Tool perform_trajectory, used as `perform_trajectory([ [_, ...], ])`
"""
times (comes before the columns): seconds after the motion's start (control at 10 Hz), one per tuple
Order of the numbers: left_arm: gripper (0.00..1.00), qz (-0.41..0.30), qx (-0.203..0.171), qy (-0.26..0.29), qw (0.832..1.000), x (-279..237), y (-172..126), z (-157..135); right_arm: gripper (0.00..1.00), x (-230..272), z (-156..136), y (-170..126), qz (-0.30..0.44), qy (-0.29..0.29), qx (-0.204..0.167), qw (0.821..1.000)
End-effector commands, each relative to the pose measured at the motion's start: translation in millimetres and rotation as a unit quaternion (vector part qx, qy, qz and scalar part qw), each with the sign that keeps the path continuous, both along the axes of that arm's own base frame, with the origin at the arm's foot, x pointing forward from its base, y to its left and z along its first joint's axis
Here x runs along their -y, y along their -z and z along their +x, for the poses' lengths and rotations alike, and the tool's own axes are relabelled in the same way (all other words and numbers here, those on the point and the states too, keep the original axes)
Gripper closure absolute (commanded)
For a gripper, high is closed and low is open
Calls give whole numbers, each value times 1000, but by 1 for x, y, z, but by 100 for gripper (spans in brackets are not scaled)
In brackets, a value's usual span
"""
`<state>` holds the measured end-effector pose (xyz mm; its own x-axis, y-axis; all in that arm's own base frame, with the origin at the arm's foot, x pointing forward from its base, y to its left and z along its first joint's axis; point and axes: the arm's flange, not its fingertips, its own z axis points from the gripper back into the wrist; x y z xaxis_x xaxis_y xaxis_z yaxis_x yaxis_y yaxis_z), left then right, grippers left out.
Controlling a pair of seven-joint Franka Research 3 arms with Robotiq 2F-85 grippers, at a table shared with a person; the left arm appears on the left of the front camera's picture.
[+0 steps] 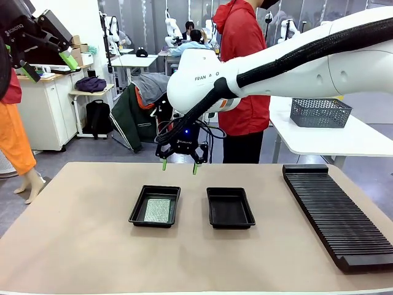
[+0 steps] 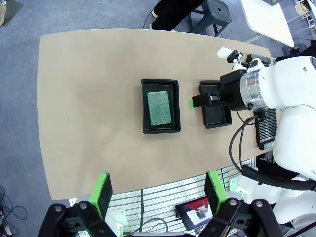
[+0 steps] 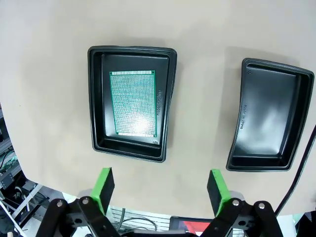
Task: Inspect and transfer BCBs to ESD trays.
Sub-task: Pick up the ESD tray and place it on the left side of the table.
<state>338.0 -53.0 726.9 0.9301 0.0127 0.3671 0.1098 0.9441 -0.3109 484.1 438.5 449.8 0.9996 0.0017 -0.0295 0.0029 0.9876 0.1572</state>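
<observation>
BCB [image 1: 158, 209] in ESD tray [image 1: 152, 224] — right gripper [image 1: 179, 166] hovers beside it, pointing down; left gripper [image 2: 158, 177] raised — both spread apart.

Two shallow black flared-rim trays side by side mid-table, slightly apart, left tray [image 1: 136, 210] holding one grey-green speckled board [image 1: 158, 209] flat on its floor, right tray [image 1: 230, 209] with bare glossy floor

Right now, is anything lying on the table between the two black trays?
No. The right wrist view shows bare table between the tray holding the board and the empty tray; the open right gripper hangs above.
</observation>
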Motion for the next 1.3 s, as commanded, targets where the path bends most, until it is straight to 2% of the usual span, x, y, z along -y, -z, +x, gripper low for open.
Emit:
perform_trajectory([
  [0.0, 0, 0, -1, 0, 1000, 0, 1, 0, 0, 0, 0, -1, 2, 1, -1, 1000],
  [0.9, 0, 0, 0, 0, 1000, 0, 0, 0, 0, 0, 0, 0, 0, 0, 0, 1000],
  [1.2, 0, 16, -21, 4, 1000, 14, 29, 14, 0, 32, -22, -10, 60, 16, 22, 998],
])
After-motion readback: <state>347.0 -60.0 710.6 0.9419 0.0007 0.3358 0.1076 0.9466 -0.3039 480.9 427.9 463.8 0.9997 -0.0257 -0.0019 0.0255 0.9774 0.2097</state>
